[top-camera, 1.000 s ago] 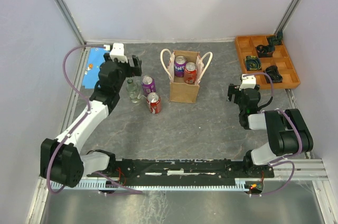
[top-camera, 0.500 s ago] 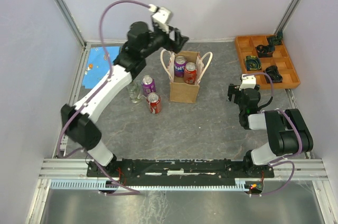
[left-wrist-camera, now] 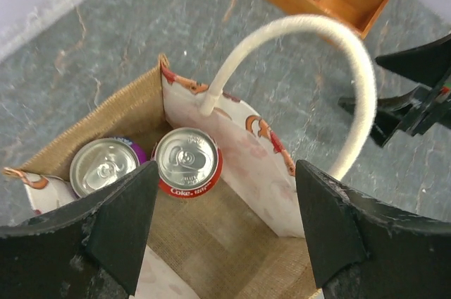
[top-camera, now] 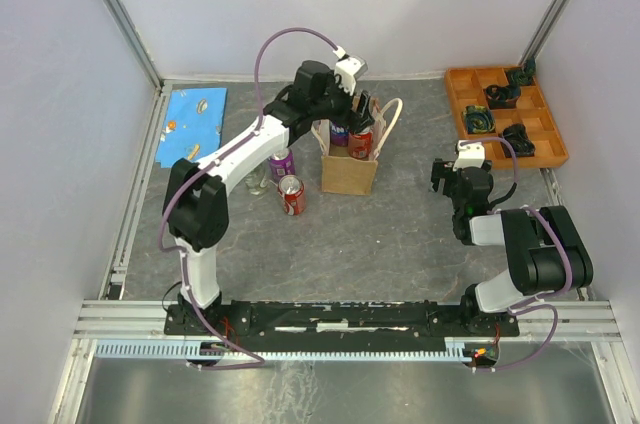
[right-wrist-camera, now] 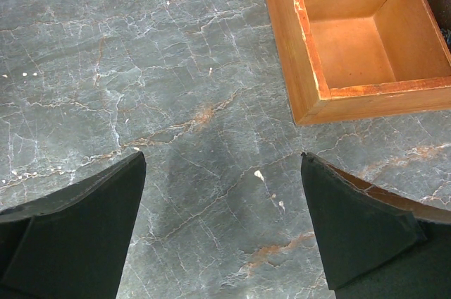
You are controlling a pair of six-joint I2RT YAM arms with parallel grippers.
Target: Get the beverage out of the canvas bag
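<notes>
— Grey marbled bench [top-camera: 400, 234], tan canvas bag [top-camera: 349, 169] upright at upper centre of the overhead view, left pincer [left-wrist-camera: 225, 193] spread wide above its mouth.
— Two cans stand inside, a red cola can [left-wrist-camera: 187, 161] touching a purple one [left-wrist-camera: 104, 165].
— Rigid, slick, likely full and weighty. I'd pinch the red one's sides under the rim.
— Right pincer [right-wrist-camera: 223, 186] gapes over the bench, centre right.

Canvas bag [top-camera: 348, 172] stands near the far edge's middle, two cans [left-wrist-camera: 187, 161] inside, two more cans [top-camera: 291, 195] just left, compartment tray [top-camera: 470, 84] in far right corner.
</notes>
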